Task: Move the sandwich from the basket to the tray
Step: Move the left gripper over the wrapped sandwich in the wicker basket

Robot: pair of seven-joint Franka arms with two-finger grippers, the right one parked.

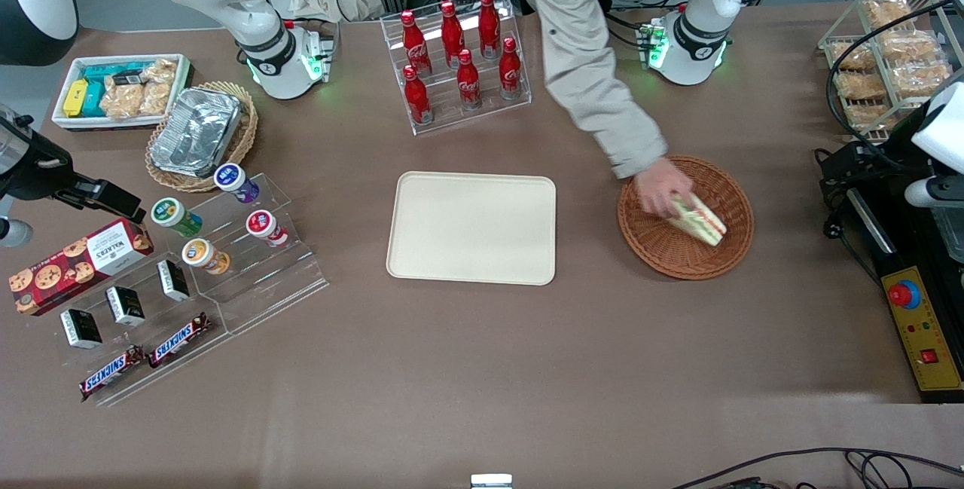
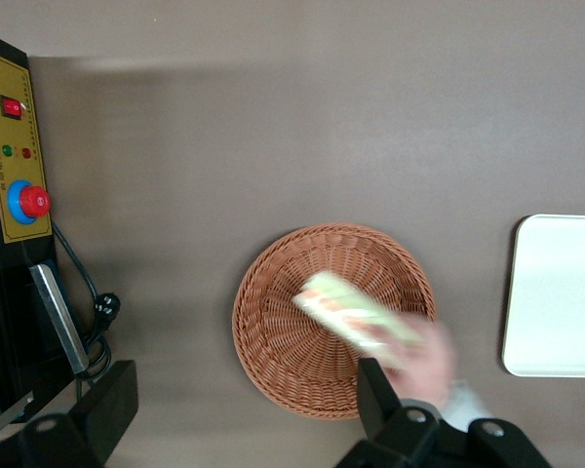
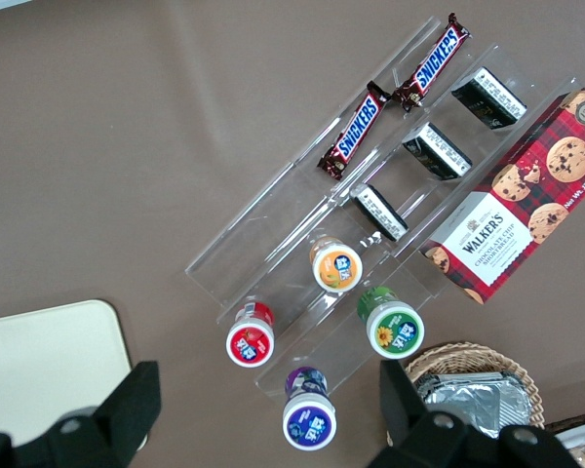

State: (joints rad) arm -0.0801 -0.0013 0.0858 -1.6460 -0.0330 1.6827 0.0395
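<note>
Bench point(image 1: 467, 368): brown surface carrying all items listed.

Tray point(image 1: 472, 227): cream rectangular, rounded corners, low rim. Lies flat mid-bench, nothing on it. It sits beside the basket toward the parked arm's end, with a strip of bare bench between the two.

Basket point(image 1: 734, 195): round, reddish-brown wicker, shallow. Stands toward the working arm's end of the bench.

Person's sleeve point(image 1: 595, 74): beige, reaching down over the bench to the basket.

Bottle rack point(image 1: 456, 52): clear stepped stand with six red cola bottles, farther from the front camera than the tray.

Control box point(image 1: 922, 331): yellow panel with a red button, at the working arm's end of the bench.

Tool point(image 2: 249, 375): left arm's, held high above the bench and looking down on the basket. Its two dark fingers are spread wide and nothing is between them.

Person's hand point(image 1: 659, 186): inside the basket, resting on the sandwich.

Sandwich point(image 1: 700, 219): wrapped white-bread wedge with green and red layers. It lies inside the basket, touched at one end by the person's hand.
</note>
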